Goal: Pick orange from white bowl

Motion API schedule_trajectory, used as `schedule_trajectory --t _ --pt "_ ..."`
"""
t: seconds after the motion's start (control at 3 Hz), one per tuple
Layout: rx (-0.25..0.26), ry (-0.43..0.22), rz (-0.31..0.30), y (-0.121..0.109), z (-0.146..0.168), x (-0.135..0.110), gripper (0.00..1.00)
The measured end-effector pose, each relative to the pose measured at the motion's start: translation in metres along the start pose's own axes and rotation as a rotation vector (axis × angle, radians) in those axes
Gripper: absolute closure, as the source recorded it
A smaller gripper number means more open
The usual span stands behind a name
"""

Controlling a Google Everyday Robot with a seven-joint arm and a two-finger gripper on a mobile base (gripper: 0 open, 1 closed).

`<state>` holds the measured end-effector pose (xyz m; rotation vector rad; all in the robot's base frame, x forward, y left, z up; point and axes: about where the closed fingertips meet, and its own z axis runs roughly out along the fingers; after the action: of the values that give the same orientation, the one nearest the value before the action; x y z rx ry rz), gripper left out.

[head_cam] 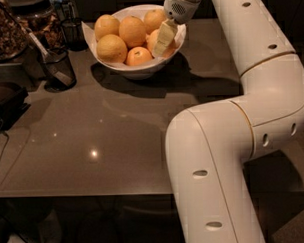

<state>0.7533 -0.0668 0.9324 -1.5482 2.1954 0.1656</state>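
Observation:
The white bowl (140, 70) stands at the back of the dark counter. It holds several pale yellow-orange oranges, among them one at the back left (107, 26), one in the middle (132, 30) and one at the front left (112, 48). A smaller, deeper-orange fruit (138, 56) lies at the front. My gripper (164, 38) reaches down into the right side of the bowl, right against an orange (152, 39) that it partly hides.
A dark mesh cup (57, 69) with a utensil stands left of the bowl, another (73, 33) behind it. A container of nuts (6, 28) is at the far left, a dark object (6, 103) below it. My white arm (218, 156) fills the right side.

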Motion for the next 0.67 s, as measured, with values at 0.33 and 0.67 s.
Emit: schedule_trajectory --t 0.33,0.67 --pt "-0.011 0.018 0.003 -0.0003 0.0098 0.0033 0.22" --pt "-0.020 0.015 0.007 -0.0006 0.0157 0.0047 0.41"
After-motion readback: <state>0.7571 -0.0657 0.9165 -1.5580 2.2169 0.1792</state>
